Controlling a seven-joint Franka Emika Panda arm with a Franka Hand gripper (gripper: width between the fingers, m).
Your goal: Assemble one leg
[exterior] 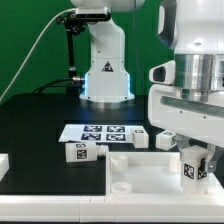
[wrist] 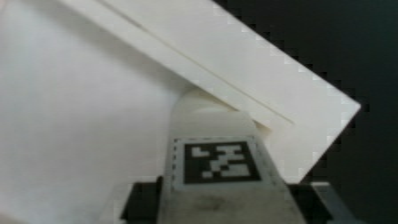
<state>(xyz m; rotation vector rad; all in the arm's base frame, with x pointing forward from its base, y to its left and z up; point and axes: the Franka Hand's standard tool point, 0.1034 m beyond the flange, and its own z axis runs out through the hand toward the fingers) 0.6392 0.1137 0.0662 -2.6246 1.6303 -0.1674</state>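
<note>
My gripper (exterior: 190,168) is shut on a leg (exterior: 189,167), a small white block with a black-and-white tag, and holds it upright over the right part of the wide white tray-shaped piece (exterior: 135,172). In the wrist view the leg (wrist: 217,150) fills the space between my two dark fingers (wrist: 151,196), its far end near a raised rim of the tray-shaped piece (wrist: 107,110). Another leg (exterior: 81,152) lies on the table at the exterior view's left, and one more leg (exterior: 166,140) lies behind the tray-shaped piece at the right.
The marker board (exterior: 100,133) lies flat on the black table behind the tray-shaped piece. The robot base (exterior: 105,70) stands at the back. A white block (exterior: 3,165) sits at the exterior view's left edge.
</note>
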